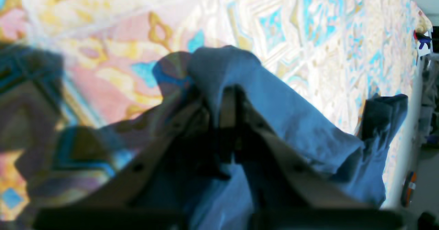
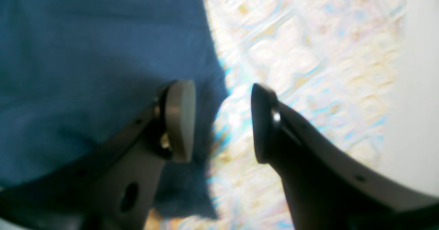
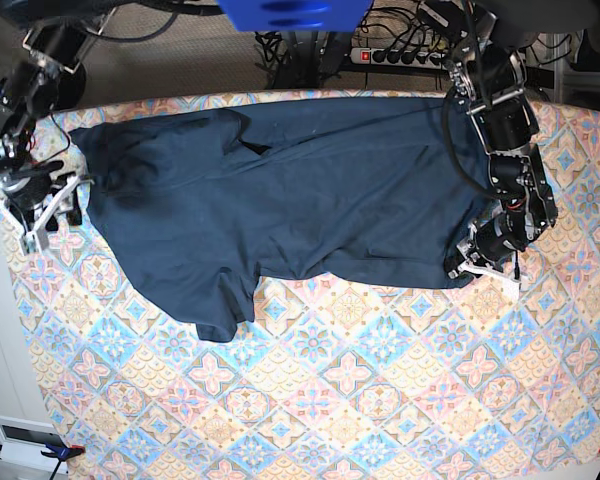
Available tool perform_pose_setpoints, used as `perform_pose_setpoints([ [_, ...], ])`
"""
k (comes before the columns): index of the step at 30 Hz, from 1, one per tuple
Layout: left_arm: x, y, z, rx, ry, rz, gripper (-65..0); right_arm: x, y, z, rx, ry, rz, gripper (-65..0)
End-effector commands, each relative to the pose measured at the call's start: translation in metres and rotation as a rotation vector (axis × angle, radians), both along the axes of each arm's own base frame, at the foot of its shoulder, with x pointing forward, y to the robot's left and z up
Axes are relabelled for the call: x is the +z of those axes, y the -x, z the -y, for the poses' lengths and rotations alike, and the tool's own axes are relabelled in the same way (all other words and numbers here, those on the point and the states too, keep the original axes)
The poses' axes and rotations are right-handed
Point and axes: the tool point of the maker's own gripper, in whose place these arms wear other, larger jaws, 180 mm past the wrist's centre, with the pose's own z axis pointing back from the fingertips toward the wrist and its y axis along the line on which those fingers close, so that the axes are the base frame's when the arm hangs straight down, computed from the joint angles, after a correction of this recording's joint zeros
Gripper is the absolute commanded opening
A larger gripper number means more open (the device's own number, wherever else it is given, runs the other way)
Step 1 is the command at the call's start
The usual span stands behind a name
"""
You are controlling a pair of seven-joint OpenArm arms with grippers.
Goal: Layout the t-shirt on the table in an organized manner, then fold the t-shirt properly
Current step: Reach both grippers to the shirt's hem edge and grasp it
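Note:
The dark navy t-shirt (image 3: 300, 190) lies spread over the far half of the patterned table (image 3: 360, 400), with a sleeve hanging toward the front left. My left gripper (image 3: 480, 262) sits at the shirt's front right corner. In the left wrist view its fingers (image 1: 229, 110) are shut on a bunched fold of the t-shirt (image 1: 291, 120), lifted off the cloth. My right gripper (image 3: 48, 215) is at the shirt's left edge. In the right wrist view it stands open (image 2: 221, 120), with the edge of the t-shirt (image 2: 85, 51) reaching between the fingers and one pad (image 2: 180, 120) over the fabric.
A power strip (image 3: 400, 55) and cables lie behind the table's far edge. A blue object (image 3: 295, 12) hangs at the top centre. A white box (image 3: 25, 440) sits off the table's front left corner, and the table's left edge runs close to my right gripper.

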Motion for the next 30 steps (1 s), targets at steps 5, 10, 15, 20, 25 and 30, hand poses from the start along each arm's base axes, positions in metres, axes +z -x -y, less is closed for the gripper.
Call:
perform_pose_setpoints([
  [5,0.048,-0.011,-0.018,-0.004,-0.100,0.144,-65.0,0.020,-0.046,-0.010,0.064,0.068,0.054,-39.8],
  [10,0.071,0.002,-0.019,-0.046,-0.171,0.183,-65.0,0.007,-0.081,-0.027,0.108,0.001,0.031,-39.8],
  [15,0.098,0.024,-0.040,0.001,-0.211,0.232,-65.0,-0.021,-0.106,-0.051,0.162,-0.089,-0.012,-39.8],
  [20,0.118,0.038,-0.056,0.038,-0.159,0.280,-65.0,-0.042,-0.128,-0.074,0.208,-0.159,-0.052,-39.8],
  [25,0.126,0.049,-0.070,0.072,-0.119,0.295,-65.0,-0.059,-0.138,-0.083,0.211,-0.216,-0.070,-39.9],
  [30,0.123,0.053,-0.072,0.076,-0.114,0.282,-65.0,-0.073,-0.133,-0.081,0.189,-0.247,-0.096,-39.9],
])
